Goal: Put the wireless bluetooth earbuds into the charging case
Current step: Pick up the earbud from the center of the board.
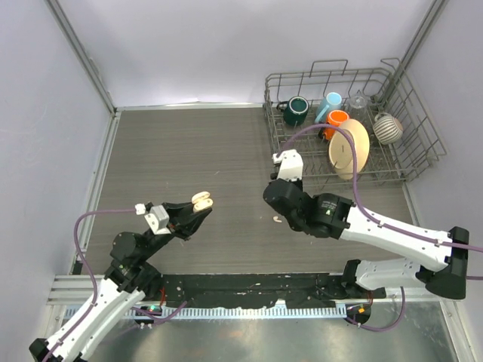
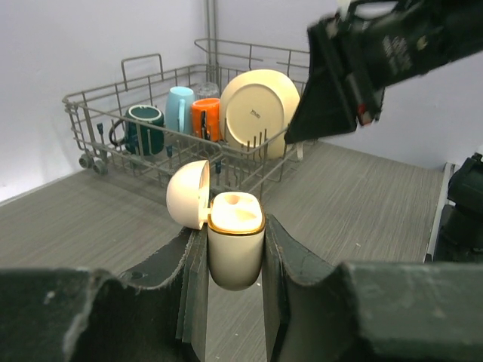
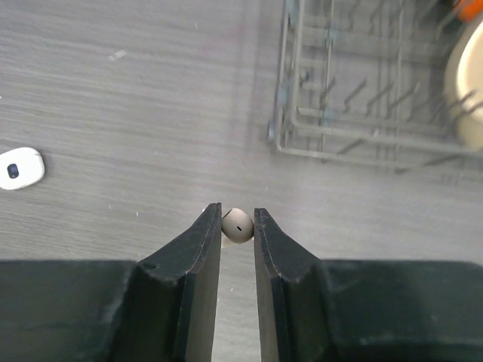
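While the left gripper [image 2: 232, 232] is clamped on the lower body of the cream charging case [image 2: 235, 256], holding it upright with its rounded lid [image 2: 187, 194] swung open to one side, the right gripper [image 3: 237, 212] is pinched shut on a single earbud [image 3: 238, 225], whose pale round head with a small dark mark shows just past the fingertips. In the overhead view the right gripper hangs over the table [image 1: 189, 151] just off the near-left corner of the wire dish rack [image 1: 324, 74], while the held case sits well apart from the rack, out to its left and nearer the arm bases. A second white earbud [image 3: 19, 167] lies loose on the table on that same side of the rack, farther from it than the gripped one. Inside the rack stand a dark green mug [image 1: 294, 111], a light blue cup [image 1: 328, 105], an orange cup [image 1: 336, 119] and a cream plate [image 1: 349, 147] leaning on edge, with a striped round object [image 1: 388, 127] at the rack's right end. Nothing sits in the case's open top yet.
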`<act>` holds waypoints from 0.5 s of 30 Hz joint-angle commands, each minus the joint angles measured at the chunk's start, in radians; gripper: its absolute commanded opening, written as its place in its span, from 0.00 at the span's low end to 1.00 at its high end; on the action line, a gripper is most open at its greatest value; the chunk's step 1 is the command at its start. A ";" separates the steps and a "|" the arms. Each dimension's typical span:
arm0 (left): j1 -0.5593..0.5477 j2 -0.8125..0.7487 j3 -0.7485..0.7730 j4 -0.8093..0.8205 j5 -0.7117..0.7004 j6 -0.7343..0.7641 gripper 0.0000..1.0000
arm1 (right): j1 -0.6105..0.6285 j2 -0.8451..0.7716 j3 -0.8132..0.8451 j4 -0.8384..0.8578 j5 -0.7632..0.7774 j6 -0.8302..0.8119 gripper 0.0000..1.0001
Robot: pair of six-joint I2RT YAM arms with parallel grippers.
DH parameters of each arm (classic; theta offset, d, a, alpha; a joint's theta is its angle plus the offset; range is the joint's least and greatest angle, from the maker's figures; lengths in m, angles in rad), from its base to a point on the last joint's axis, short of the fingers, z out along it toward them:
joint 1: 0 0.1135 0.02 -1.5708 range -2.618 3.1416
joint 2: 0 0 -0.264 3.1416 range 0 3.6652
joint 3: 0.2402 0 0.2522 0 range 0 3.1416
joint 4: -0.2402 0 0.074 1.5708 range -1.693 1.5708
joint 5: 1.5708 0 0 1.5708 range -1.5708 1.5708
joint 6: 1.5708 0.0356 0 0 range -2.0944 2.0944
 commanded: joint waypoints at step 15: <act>-0.003 0.086 0.053 0.096 0.107 -0.121 0.00 | 0.381 0.132 0.260 0.403 0.373 -0.683 0.02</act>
